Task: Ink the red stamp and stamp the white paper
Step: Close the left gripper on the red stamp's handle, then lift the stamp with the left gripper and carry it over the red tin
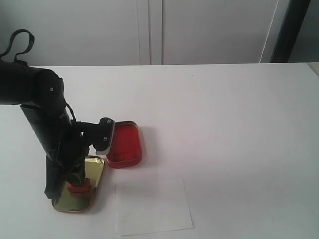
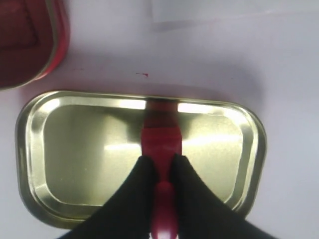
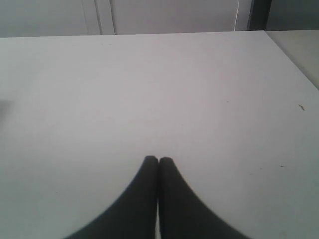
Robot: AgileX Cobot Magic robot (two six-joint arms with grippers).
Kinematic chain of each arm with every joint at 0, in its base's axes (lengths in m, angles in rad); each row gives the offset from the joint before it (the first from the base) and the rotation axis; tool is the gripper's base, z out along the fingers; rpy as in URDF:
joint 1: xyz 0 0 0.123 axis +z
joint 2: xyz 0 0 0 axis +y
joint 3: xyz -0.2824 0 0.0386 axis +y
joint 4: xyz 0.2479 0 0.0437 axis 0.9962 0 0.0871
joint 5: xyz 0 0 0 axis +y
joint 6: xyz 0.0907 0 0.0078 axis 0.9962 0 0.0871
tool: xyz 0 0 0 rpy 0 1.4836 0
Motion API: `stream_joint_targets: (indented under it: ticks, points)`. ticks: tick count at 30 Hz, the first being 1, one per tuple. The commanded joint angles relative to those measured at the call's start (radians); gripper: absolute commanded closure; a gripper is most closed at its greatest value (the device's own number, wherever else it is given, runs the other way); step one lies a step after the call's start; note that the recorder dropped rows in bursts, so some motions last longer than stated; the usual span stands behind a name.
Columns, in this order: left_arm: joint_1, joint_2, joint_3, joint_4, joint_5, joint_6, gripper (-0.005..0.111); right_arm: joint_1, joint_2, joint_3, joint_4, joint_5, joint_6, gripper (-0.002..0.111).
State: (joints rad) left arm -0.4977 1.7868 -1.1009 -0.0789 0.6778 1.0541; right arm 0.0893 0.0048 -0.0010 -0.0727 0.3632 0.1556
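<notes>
A white worktop (image 1: 224, 124) carries three things, all in its near left part. An open gold tin (image 1: 97, 170) lies flat. Just beyond its far right corner, with a narrow gap between, lies a red ink tin (image 1: 124, 144). The white paper (image 1: 152, 206) lies flat just right of the gold tin. A tiny red speck (image 2: 143, 74) marks the bare surface between them.

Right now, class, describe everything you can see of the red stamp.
The red stamp is small, glossy and looks like plastic. The left hand pinches it between two black fingers, one on each side. It is inside the shallow gold tin, near the middle, and a dull red reflection shows on the tin's shiny wall. Whether it touches the tin floor cannot be told.
</notes>
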Motion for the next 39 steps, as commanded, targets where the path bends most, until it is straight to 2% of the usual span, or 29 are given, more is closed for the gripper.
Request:
stream_joint_targets:
  ticks: [1,19,39]
  points:
    - [-0.004,-0.036,0.007,-0.002,0.031,-0.003,0.107,0.000,-0.005,0.001,-0.002,-0.011,0.005,0.108]
    - [-0.004,-0.122,0.005,0.014,0.033,-0.009,0.107,0.000,-0.005,0.001,-0.002,-0.013,0.006,0.108]
    - [-0.004,-0.122,-0.123,0.014,0.209,-0.092,0.107,0.000,-0.005,0.001,-0.002,-0.013,0.006,0.108]
